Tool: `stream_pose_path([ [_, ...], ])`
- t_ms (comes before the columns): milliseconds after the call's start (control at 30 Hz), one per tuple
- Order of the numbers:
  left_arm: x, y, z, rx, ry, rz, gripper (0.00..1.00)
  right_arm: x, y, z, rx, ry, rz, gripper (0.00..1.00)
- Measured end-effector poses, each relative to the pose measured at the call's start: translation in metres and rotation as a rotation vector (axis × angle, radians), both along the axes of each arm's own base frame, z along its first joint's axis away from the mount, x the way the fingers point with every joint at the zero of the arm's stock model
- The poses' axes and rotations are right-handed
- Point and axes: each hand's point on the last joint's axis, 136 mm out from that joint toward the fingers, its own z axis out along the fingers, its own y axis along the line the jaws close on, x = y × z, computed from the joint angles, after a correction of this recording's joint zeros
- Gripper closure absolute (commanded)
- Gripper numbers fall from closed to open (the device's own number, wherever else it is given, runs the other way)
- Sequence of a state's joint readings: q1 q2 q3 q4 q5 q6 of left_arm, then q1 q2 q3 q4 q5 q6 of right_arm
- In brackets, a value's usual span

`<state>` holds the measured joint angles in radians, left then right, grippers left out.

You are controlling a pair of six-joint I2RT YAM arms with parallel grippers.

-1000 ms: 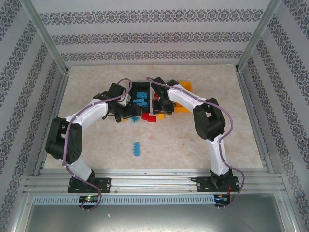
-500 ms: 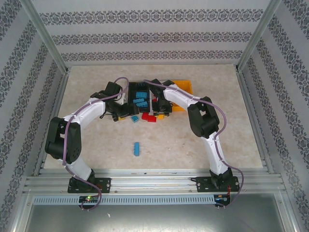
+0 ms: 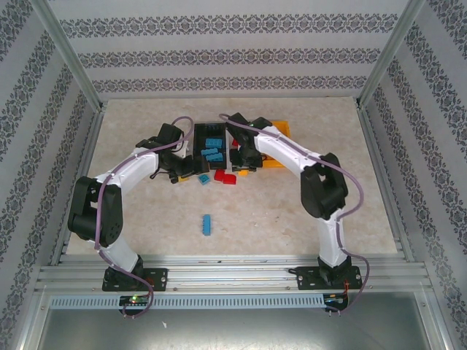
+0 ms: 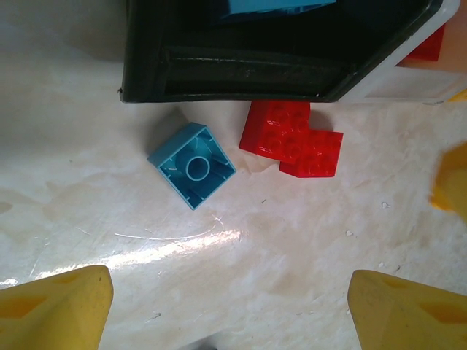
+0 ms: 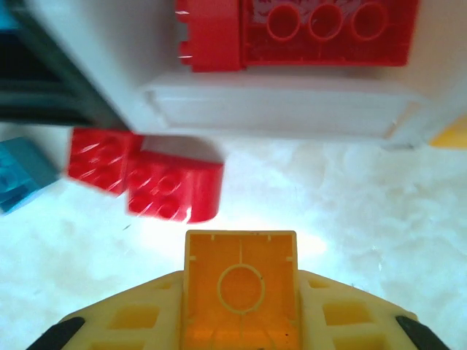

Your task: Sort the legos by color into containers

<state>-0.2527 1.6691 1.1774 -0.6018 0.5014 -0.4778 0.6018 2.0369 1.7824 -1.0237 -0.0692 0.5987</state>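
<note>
My left gripper [image 4: 230, 295] hangs open over bare table, its yellow fingertips [image 4: 62, 306] wide apart. Ahead of it lie an upside-down light blue lego [image 4: 193, 164] and two joined red legos [image 4: 295, 138], just outside the black bin [image 4: 277, 55]. My right gripper [image 5: 239, 292] is shut on an orange-yellow lego [image 5: 239, 281], underside showing. It faces the white bin [image 5: 292, 102], which holds red legos [image 5: 321, 29]. From above, the black bin [image 3: 198, 138] holds several blue legos [image 3: 211, 148], and the orange-yellow bin [image 3: 281, 131] sits at the right.
A lone blue lego [image 3: 208, 224] lies on the table nearer the arm bases. The red pair [image 5: 146, 179] and a blue lego [image 5: 18, 179] lie left of my right gripper. Metal rails [image 3: 95, 138] and patterned walls [image 3: 233, 51] fence the table.
The right arm's elbow swung left, then back out to the right, with its gripper staying by the white bin. The left arm has hardly moved.
</note>
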Motion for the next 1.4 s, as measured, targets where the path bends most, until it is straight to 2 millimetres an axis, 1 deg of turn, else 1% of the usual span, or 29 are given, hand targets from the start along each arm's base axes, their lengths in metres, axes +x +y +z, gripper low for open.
stream_pose_path([
  [100, -0.001, -0.001, 0.0, -0.006, 0.002, -0.003, 0.16, 0.003, -0.008, 0.031, 0.038, -0.061, -0.02, 0.71],
  [133, -0.001, -0.001, 0.0, -0.008, 0.003, -0.003, 0.16, 0.008, -0.014, 0.038, 0.045, -0.077, -0.036, 0.71],
  [200, -0.001, -0.002, 0.0, -0.013, 0.004, -0.006, 0.16, 0.019, -0.028, 0.046, 0.05, -0.094, -0.074, 0.71],
  [367, -0.002, -0.002, 0.0, -0.014, 0.005, -0.007, 0.15, 0.067, -0.076, 0.051, 0.028, -0.133, -0.186, 0.71],
  [467, -0.002, -0.002, 0.0, -0.011, 0.006, -0.012, 0.15, 0.095, -0.098, 0.051, 0.018, -0.161, -0.232, 0.71],
  [567, -0.005, -0.001, 0.0, -0.005, 0.015, -0.017, 0.15, 0.113, -0.109, 0.047, 0.008, -0.168, -0.254, 0.71],
  [700, -0.003, 0.002, 0.005, -0.001, 0.014, -0.018, 0.15, 0.129, -0.114, 0.037, -0.001, -0.166, -0.253, 0.71],
  [867, 0.002, 0.002, 0.011, -0.002, 0.007, -0.017, 0.15, 0.138, -0.12, 0.026, -0.01, -0.15, -0.259, 0.7],
  [1100, 0.006, 0.001, 0.008, 0.001, 0.017, -0.017, 0.15, 0.147, -0.121, 0.02, -0.002, -0.144, -0.256, 0.7],
  [1400, 0.007, 0.002, 0.008, 0.002, 0.019, -0.009, 0.15, 0.148, -0.119, 0.007, -0.004, -0.113, -0.245, 0.7],
])
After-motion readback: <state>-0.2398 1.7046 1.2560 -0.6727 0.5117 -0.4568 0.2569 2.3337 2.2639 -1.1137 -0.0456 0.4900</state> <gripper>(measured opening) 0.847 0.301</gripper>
